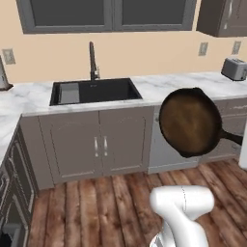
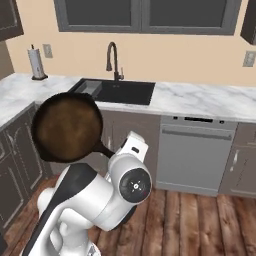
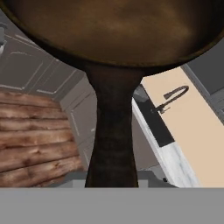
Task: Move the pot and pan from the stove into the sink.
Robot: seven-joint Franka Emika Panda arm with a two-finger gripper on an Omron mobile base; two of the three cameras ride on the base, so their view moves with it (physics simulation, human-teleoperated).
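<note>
Jaws are clamped narrow on the long black handle of the pan (image 3: 113, 39), the handle running straight down toward the camera in the hand view. The skillet hangs in mid-air, tipped up on edge so its rusty-brown inside faces us, out in front of the grey cabinets above the wooden floor (image 1: 87, 202). The black sink (image 1: 96, 90) sits well apart, sunk in the marble bench (image 2: 210, 102), faucet (image 2: 114, 60) arching over it.

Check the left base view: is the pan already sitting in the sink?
No, the pan hangs tilted in the air in front of the lower cabinets, well right of the sink.
</note>
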